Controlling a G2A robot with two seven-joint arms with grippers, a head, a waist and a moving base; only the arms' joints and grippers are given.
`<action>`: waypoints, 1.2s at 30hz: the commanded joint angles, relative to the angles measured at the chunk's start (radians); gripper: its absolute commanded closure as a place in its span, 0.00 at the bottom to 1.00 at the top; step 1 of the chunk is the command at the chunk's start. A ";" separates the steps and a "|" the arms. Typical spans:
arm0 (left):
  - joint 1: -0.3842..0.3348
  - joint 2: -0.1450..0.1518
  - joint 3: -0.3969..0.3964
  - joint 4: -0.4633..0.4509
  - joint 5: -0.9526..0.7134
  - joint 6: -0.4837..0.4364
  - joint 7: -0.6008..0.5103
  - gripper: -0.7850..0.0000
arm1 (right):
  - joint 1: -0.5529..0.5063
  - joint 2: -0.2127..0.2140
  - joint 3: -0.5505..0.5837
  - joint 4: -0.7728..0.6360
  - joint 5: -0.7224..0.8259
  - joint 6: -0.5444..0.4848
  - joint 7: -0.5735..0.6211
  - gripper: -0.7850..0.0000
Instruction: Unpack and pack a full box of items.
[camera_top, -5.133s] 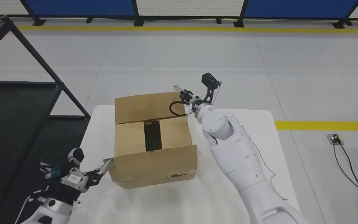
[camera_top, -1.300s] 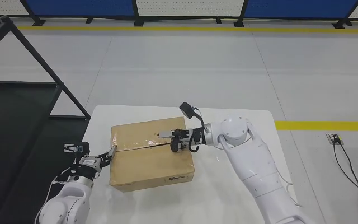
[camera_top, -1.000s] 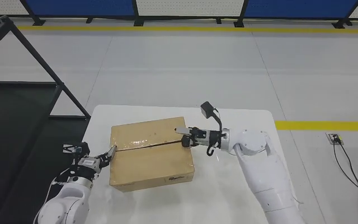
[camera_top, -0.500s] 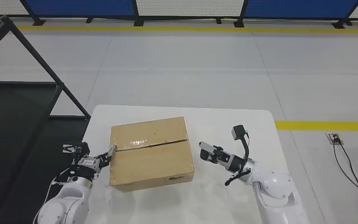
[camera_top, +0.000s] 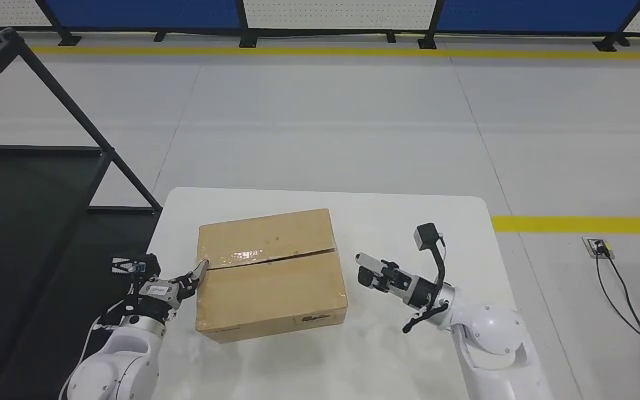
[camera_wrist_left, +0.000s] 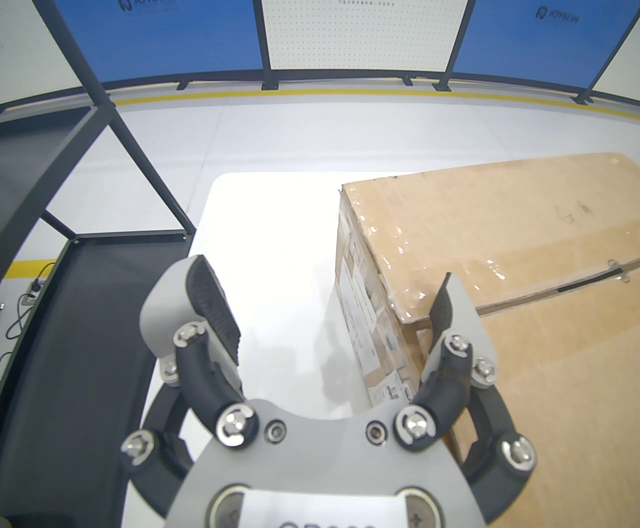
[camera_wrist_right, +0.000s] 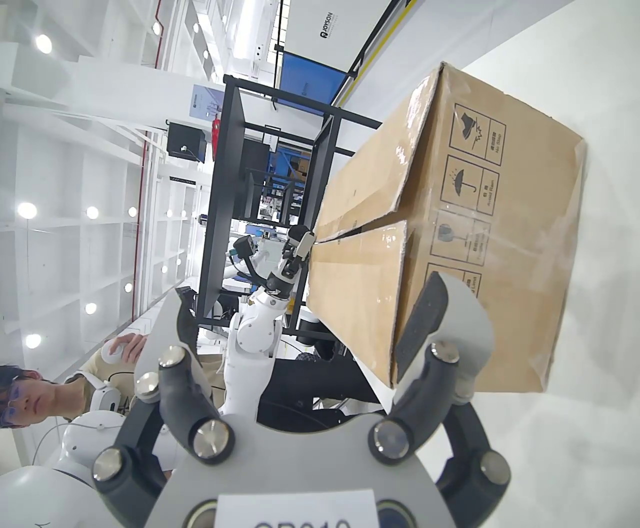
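Noted closed cardboard box (camera_top: 270, 270) mid-worktop (camera_top: 420, 215), left end effector (camera_top: 190, 282) spread at its left edge, right end effector (camera_top: 365, 270) spread just beside its right side; judged stiff, probably heavy, best taken by flap edges at the centre seam.

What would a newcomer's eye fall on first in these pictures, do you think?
The closed cardboard box stands out, sitting on the left half of the white table with its top flaps meeting at a seam. The left gripper is open at the box's left edge; the right gripper, also open, sits apart from its right side.
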 joint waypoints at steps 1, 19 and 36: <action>0.000 0.000 0.000 0.000 0.000 0.000 0.000 0.00 | 0.000 0.000 0.000 0.000 0.000 0.000 0.000 0.00; 0.000 0.000 0.000 0.000 0.000 0.000 0.000 0.00 | 0.004 0.020 -0.030 -0.030 -0.491 -0.067 -0.300 0.00; 0.000 0.000 0.000 0.000 0.000 0.000 0.000 0.00 | 0.032 0.058 0.047 -0.009 -0.713 -0.131 -0.245 0.00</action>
